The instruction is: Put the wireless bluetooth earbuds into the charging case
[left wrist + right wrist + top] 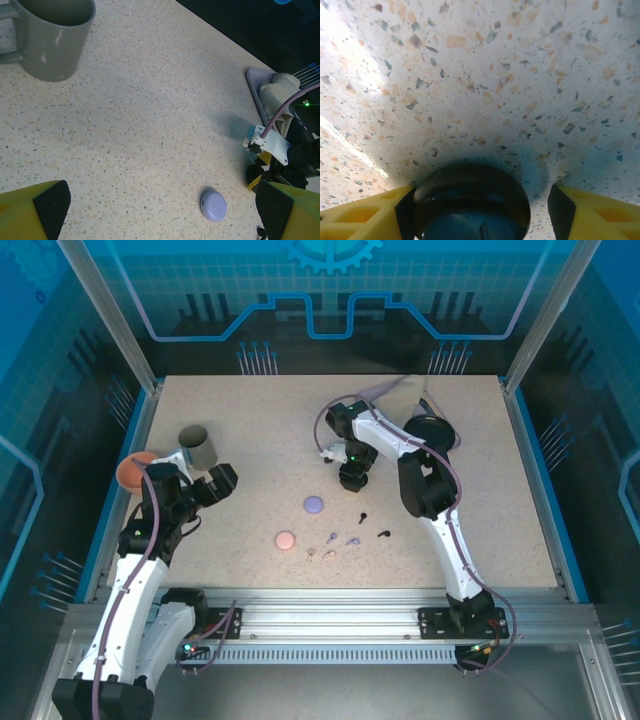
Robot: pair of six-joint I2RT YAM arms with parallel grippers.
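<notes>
A round black charging case [470, 205] lies shut on the table between the fingers of my right gripper [481, 206]. The gripper is open: its left pad touches the case and a gap shows at the right pad. From the top view, the right gripper [352, 478] points down at mid-table. A lavender case [313, 504] and a pink case [285, 540] lie shut nearby. Loose earbuds lie in front: two black [362, 515], two lavender [352, 540], two pale pink [328, 554]. My left gripper [215, 485] is open and holds nothing, with the lavender case [213, 205] ahead of it.
A grey mug [196, 445] and an orange bowl [135, 470] stand at the left, close to the left arm. A dark round dish [432, 430] sits at the back right. A pale tray with a cloth [272, 92] lies behind the right arm.
</notes>
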